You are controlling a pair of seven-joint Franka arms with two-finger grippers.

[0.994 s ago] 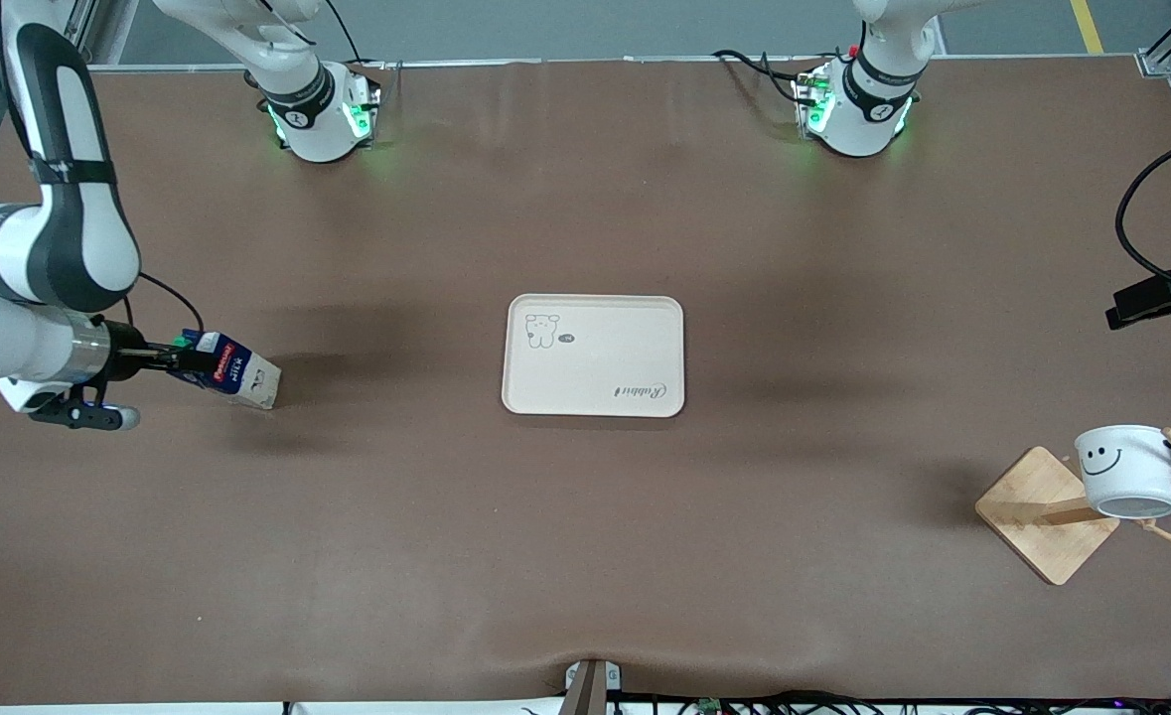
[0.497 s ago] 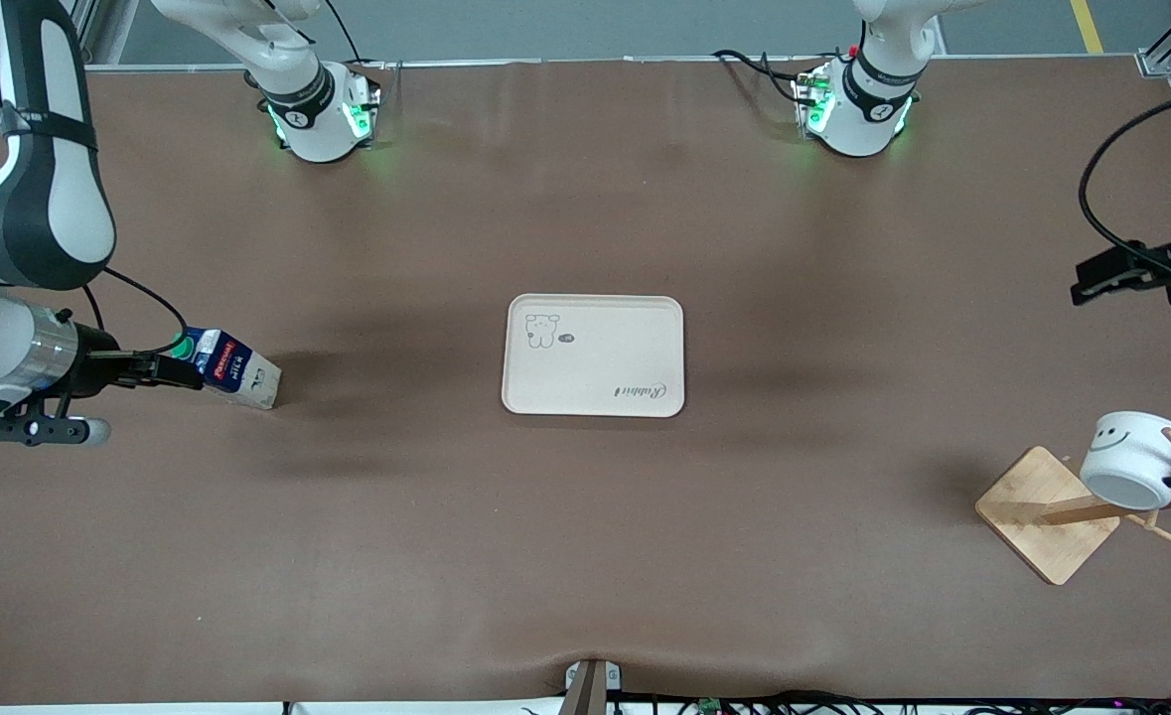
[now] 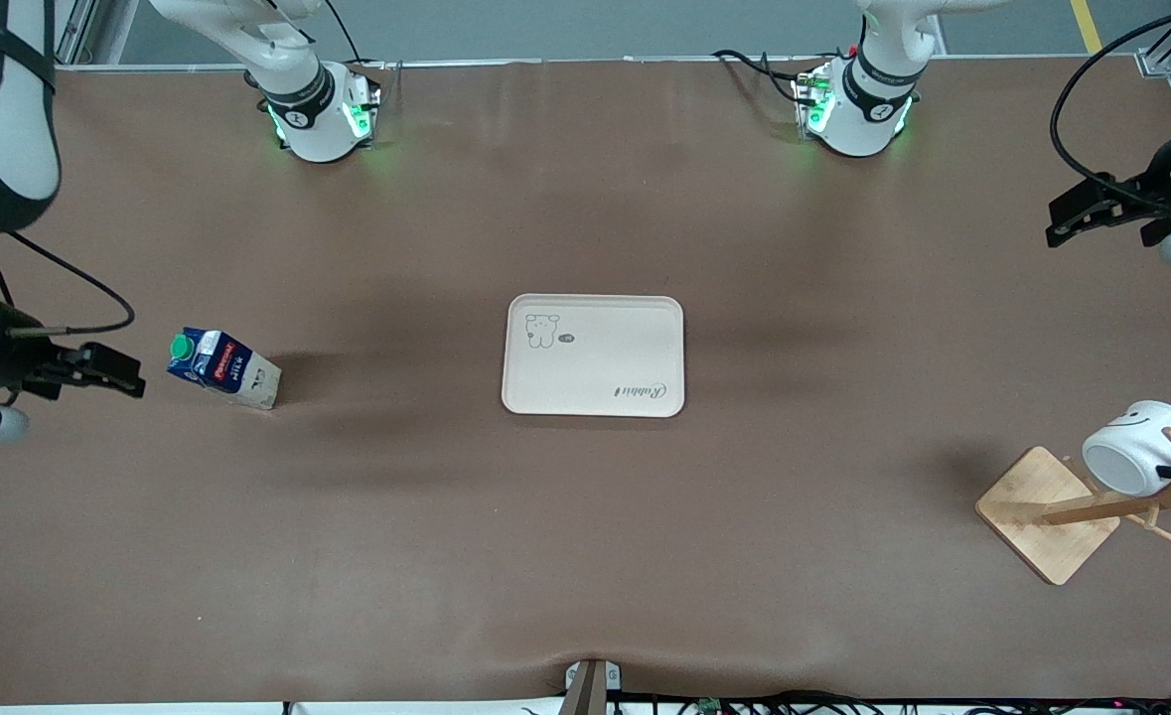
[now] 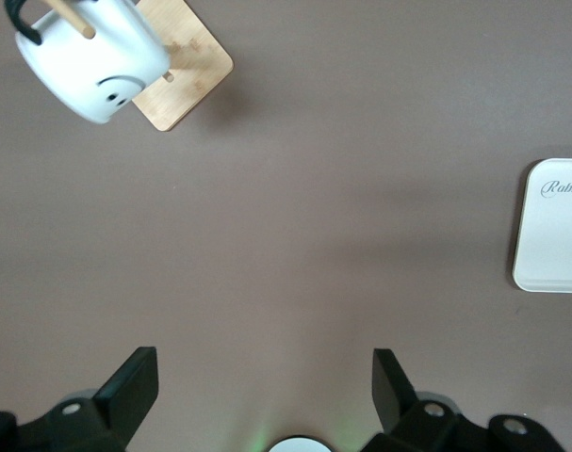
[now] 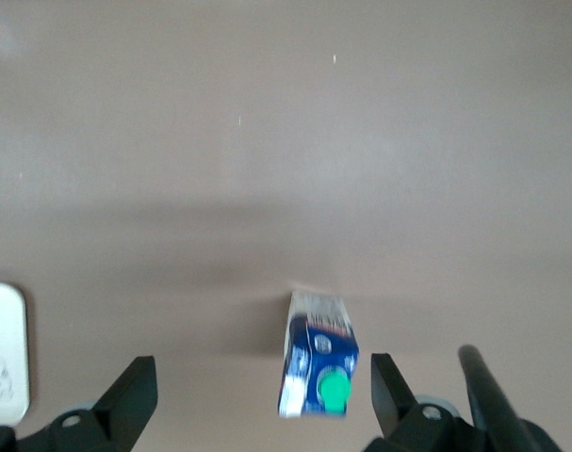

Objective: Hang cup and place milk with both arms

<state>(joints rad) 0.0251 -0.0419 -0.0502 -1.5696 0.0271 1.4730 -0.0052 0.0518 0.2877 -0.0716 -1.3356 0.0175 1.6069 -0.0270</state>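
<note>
The milk (image 3: 222, 365), a dark blue carton with a green cap, stands on the table toward the right arm's end, apart from the tray. It also shows in the right wrist view (image 5: 318, 363). My right gripper (image 3: 131, 376) is open and empty, a short way from the carton's cap side (image 5: 265, 386). The cup (image 3: 1133, 461), white with a smiley face, hangs by its black handle on a peg of the wooden rack (image 3: 1042, 511); it also shows in the left wrist view (image 4: 92, 61). My left gripper (image 3: 1060, 220) is open and empty, well away from the cup (image 4: 265, 377).
A beige tray (image 3: 593, 355) with a bear drawing lies at the table's middle, bare; its edge shows in both wrist views (image 4: 554, 226) (image 5: 3, 353). The rack's wooden base (image 4: 187, 71) sits near the left arm's end of the table. Black cables trail from both wrists.
My right gripper let go of the milk and drew back from it. My left gripper moved away from the rack toward the bases. The cup tipped further over on its peg.
</note>
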